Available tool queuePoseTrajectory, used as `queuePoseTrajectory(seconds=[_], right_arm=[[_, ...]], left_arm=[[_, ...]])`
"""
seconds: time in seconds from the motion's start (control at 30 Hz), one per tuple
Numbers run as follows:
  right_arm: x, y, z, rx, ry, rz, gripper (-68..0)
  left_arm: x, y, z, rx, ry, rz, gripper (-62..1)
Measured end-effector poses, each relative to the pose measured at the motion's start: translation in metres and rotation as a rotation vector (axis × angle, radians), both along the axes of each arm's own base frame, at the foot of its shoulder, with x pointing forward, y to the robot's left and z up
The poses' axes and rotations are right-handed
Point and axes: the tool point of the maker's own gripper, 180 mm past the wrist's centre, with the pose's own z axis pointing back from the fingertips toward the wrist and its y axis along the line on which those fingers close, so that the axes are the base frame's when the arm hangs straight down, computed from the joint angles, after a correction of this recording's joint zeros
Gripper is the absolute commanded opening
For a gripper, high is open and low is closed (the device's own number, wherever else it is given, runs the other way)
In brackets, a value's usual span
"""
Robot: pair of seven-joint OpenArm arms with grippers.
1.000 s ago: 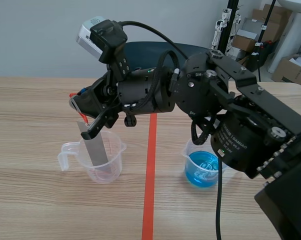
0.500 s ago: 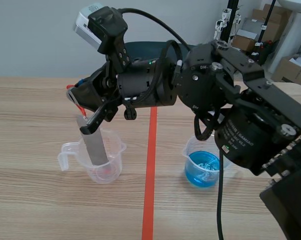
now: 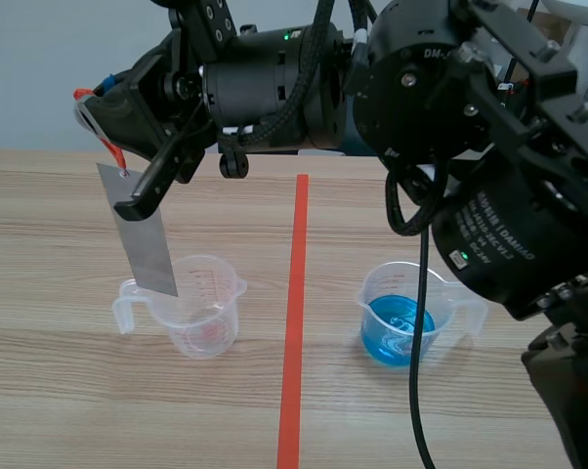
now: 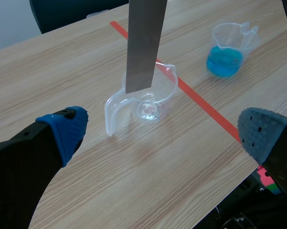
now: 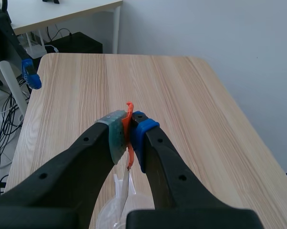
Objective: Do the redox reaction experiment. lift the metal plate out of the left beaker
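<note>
The grey metal plate (image 3: 143, 239) hangs upright over the clear left beaker (image 3: 201, 308), its lower edge about level with the rim on the handle side. My right gripper (image 3: 118, 174), reaching across from the right, is shut on the orange-red tab (image 5: 129, 119) at the plate's top. In the right wrist view the right gripper (image 5: 129, 136) pinches that tab between its pads. In the left wrist view my left gripper (image 4: 165, 131) stands open, well above the table, with the plate (image 4: 143, 47) and beaker (image 4: 153, 102) ahead of it.
A second clear beaker with blue liquid (image 3: 401, 318) stands right of the red tape line (image 3: 292, 371); the same blue-liquid beaker (image 4: 225, 52) shows ahead in the left wrist view. The right arm's bulk spans the upper scene. Chair and boxes lie beyond the table's far edge.
The right gripper has risen and shifted left with the plate. The plate, which stood deep in the left beaker, now hangs with its lower edge near the rim.
</note>
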Motion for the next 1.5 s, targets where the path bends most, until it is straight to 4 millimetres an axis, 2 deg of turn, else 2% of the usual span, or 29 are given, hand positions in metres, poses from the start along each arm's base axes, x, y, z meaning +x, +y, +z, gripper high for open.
queuePoseTrajectory(seconds=[0.3, 0.6, 0.9, 1.23, 1.5], right_arm=[[0.012, -0.021, 0.009, 0.004, 0.005, -0.088, -67.3], [0.014, -0.022, 0.008, 0.027, 0.12, -0.116, -67.3], [0.015, -0.023, 0.003, 0.0, 0.14, -0.129, -67.3], [0.011, -0.024, 0.032, 0.031, 0.072, -0.137, -67.3], [0.016, -0.03, 0.034, 0.033, 0.086, -0.154, -67.4]], left_arm=[[0.0, 0.0, 0.0, 0.0, 0.0, 0.0, 1.4], [0.0, 0.0, 0.0, 0.0, 0.0, 0.0, 1.4], [0.0, 0.0, 0.0, 0.0, 0.0, 0.0, 1.4], [0.0, 0.0, 0.0, 0.0, 0.0, 0.0, 1.4], [0.0, 0.0, 0.0, 0.0, 0.0, 0.0, 1.4]])
